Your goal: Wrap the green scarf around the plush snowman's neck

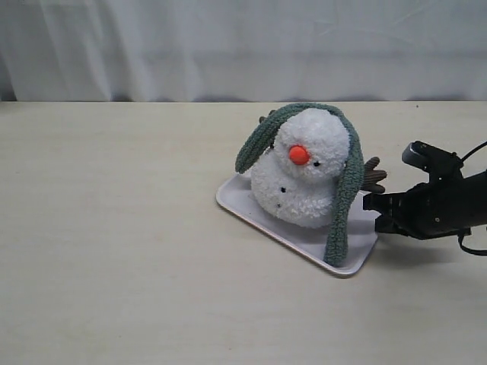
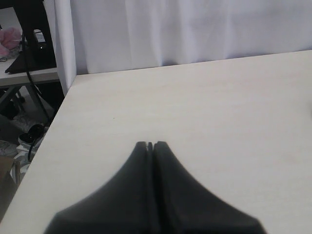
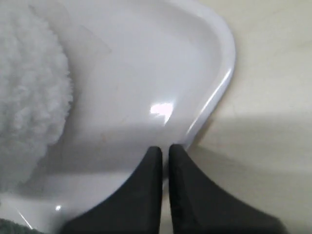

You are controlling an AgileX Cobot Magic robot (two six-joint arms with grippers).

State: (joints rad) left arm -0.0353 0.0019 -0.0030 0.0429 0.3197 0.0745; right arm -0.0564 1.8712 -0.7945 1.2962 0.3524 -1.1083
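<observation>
Closest to my camera, the right gripper [image 3: 165, 147] sits clenched empty at the right edge of the white tray [image 3: 146, 58], the left gripper [image 2: 150, 145] clenched empty over the table [image 2: 204, 97], and I see the plush snowman [image 1: 304, 186] mid-tray, green scarf [image 1: 346, 199] draped over its head.

You have open tabletop [image 1: 114, 251] left of and in front of the white tray [image 1: 300, 240]. The plush snowman [image 1: 304, 186] fills the tray's middle. The green scarf [image 1: 346, 194] hangs down the side facing the right gripper [image 3: 165, 147], whose closed tips sit at the tray rim.
</observation>
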